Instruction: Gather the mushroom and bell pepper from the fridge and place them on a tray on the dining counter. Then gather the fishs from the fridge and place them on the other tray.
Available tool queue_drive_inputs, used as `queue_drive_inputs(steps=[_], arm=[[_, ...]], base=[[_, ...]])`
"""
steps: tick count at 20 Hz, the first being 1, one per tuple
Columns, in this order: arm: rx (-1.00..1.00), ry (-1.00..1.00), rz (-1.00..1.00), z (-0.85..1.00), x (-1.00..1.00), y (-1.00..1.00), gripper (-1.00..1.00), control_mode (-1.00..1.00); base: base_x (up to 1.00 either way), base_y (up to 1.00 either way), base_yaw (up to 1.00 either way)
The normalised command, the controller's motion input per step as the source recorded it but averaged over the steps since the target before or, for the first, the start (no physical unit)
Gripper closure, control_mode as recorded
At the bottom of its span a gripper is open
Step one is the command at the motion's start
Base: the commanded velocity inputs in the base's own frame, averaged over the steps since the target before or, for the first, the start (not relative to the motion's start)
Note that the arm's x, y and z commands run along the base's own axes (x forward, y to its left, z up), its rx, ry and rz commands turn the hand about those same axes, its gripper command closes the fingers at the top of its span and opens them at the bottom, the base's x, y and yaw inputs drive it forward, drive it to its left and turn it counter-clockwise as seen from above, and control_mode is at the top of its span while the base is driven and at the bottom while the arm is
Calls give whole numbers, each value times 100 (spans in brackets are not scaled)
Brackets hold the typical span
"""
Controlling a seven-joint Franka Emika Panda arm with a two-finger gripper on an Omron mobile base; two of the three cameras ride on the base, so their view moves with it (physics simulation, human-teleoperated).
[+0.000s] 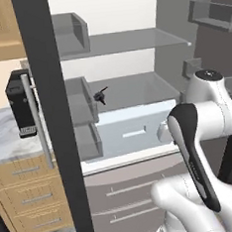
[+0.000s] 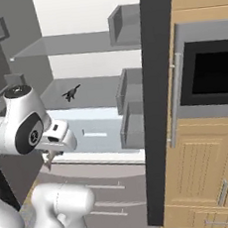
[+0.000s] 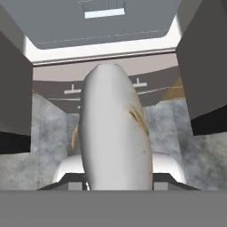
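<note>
From the left base view the fridge (image 1: 130,87) stands open, a small dark thing (image 1: 101,95) on its shelf at eleven o'clock from the arm's elbow. From the right, the gripper (image 2: 47,159) hangs low before the drawers, a pale tip at its fingers. In the hand view a fish (image 3: 114,128) runs six to twelve o'clock, the jaws part-closed on it, seemingly for carrying to the brown tray.

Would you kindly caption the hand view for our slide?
Gripper shut on a silvery fish, pointing toward the fridge's lower drawers.

A kitchen: open fridge (image 1: 132,52), wooden cabinets (image 2: 207,176), built-in oven (image 2: 209,73), marble counter (image 1: 5,137).

Open fridge (image 1: 131,94) doors (image 1: 53,118) flank the pincer's (image 3: 116,188) path.
</note>
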Motion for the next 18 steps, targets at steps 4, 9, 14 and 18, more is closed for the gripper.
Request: queue_drive_inputs(steps=[4,9,14,18], arm=[[0,0,0,0,0,0,100,100],[0,0,0,0,0,0,100,100],[0,0,0,0,0,0,100,100],[0,0,0,0,0,0,100,100]], base=[[-95,0,0],[-84,0,-11],[-71,0,-43],[-39,0,-81]])
